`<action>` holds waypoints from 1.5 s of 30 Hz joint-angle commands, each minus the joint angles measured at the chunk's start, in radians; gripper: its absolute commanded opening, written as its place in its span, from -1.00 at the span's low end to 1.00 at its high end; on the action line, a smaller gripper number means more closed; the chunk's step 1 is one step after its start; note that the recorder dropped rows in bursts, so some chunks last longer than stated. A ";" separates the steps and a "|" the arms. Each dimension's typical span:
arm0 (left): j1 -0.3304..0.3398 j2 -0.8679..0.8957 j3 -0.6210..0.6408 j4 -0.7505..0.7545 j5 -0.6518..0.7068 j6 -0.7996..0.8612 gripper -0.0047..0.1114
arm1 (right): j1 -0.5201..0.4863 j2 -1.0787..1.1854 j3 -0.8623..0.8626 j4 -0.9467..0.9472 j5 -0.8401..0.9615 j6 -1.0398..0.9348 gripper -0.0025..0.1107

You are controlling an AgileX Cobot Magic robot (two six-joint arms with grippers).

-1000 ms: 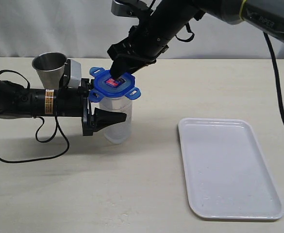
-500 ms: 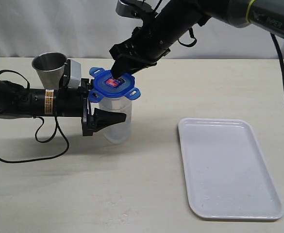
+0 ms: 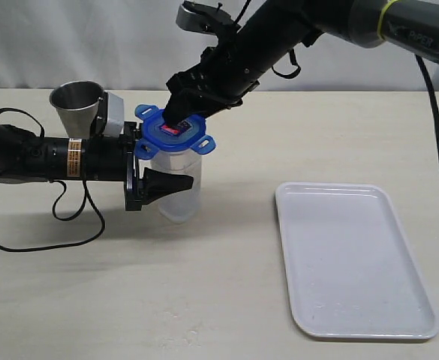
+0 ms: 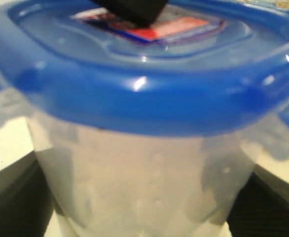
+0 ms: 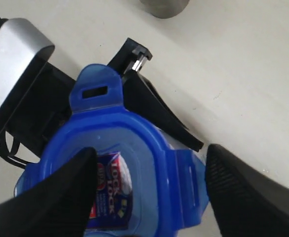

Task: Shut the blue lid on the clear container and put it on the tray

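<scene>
The clear container stands on the table with the blue lid lying on its rim, flaps sticking outward. My left gripper reaches in from the left and is shut on the clear container, one dark finger on each side below the blue lid. From above, my right gripper stands open over the blue lid. One finger rests on its red-and-white label. The other finger hangs just past a side flap. The white tray lies at the right.
A steel cup stands behind the left arm, close to the container. The left arm's cable loops on the table at the left. A light curtain closes off the back of the table.
My right gripper's jaws have spread wider over the lid and shifted slightly left. The lid has nudged a little left on the container. The left gripper has kept its hold.
</scene>
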 commanded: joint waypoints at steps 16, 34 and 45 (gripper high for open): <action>0.010 0.009 0.008 0.033 0.102 0.001 -0.92 | 0.016 0.096 0.069 -0.196 0.117 -0.045 -0.01; 0.010 0.009 0.008 0.025 0.142 -0.004 -0.92 | 0.018 0.010 -0.208 -0.280 0.117 0.023 0.15; 0.010 0.009 0.008 0.027 0.151 -0.004 -0.92 | 0.088 -0.048 -0.262 -0.200 0.117 -0.039 0.15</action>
